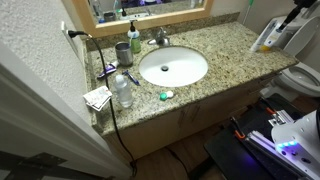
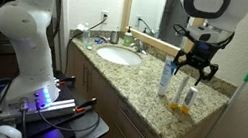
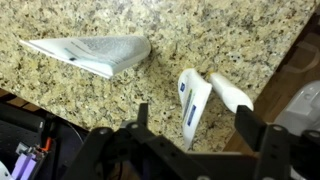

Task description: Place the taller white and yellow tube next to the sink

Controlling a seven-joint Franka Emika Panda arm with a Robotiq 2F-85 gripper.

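Note:
Three tubes stand on their caps at the end of the granite counter, far from the sink point(image 2: 116, 55). One is taller and white with a blue label point(image 2: 166, 78). Another is white with a yellow cap point(image 2: 189, 97) and looks shorter. In the wrist view the blue-labelled tube point(image 3: 192, 100) and the plain white tube point(image 3: 232, 93) stand side by side between my fingers. My gripper point(image 2: 192, 72) is open and empty, hovering just above them, nearer the yellow-capped one. It also shows in the wrist view point(image 3: 195, 125) and in an exterior view point(image 1: 293, 18). The sink point(image 1: 173, 66) is mid-counter.
The third white tube stands on the counter near the other two. By the sink are a faucet point(image 1: 158, 38), a green bottle point(image 1: 134, 35), a cup point(image 1: 122, 52) and a clear plastic bottle point(image 1: 123, 90). A toilet point(image 1: 300, 78) stands past the counter's end.

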